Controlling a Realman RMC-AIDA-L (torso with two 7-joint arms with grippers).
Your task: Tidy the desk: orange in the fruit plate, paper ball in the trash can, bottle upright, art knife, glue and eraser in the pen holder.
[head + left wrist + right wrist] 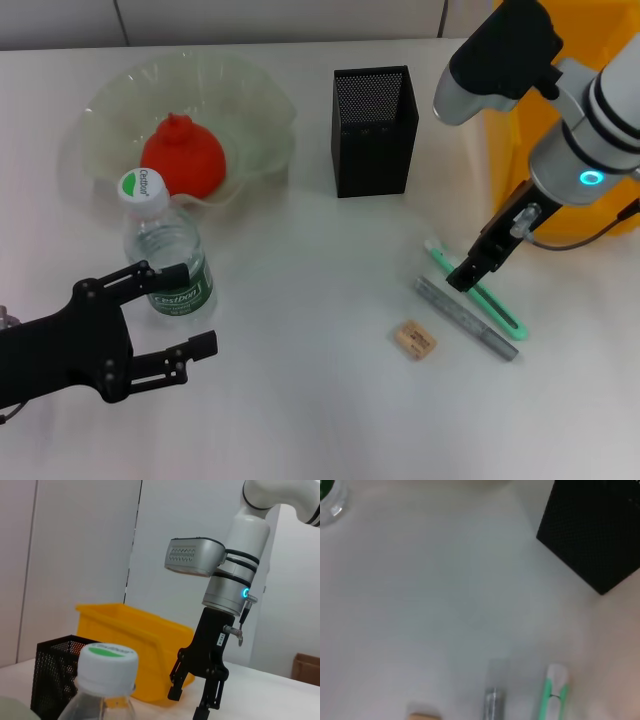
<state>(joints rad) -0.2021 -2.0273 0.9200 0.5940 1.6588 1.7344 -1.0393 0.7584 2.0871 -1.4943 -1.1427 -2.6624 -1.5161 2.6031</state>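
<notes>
An orange (182, 155) lies in the translucent fruit plate (255, 110) at the back left. The clear bottle (168, 250) stands upright in front of the plate, and its white cap (108, 662) fills the near part of the left wrist view. My left gripper (185, 312) is open just beside the bottle, its upper finger against the label. My right gripper (468, 272) is open low over the green art knife (480, 292). Beside the knife lie the grey glue stick (466, 320) and the tan eraser (414, 340). The black mesh pen holder (373, 130) stands behind them. The paper ball is out of view.
A yellow bin (560, 130) stands at the right edge behind my right arm. The left wrist view shows the bin (135, 645) behind the right gripper (192, 702). Bare white table lies between the bottle and the eraser.
</notes>
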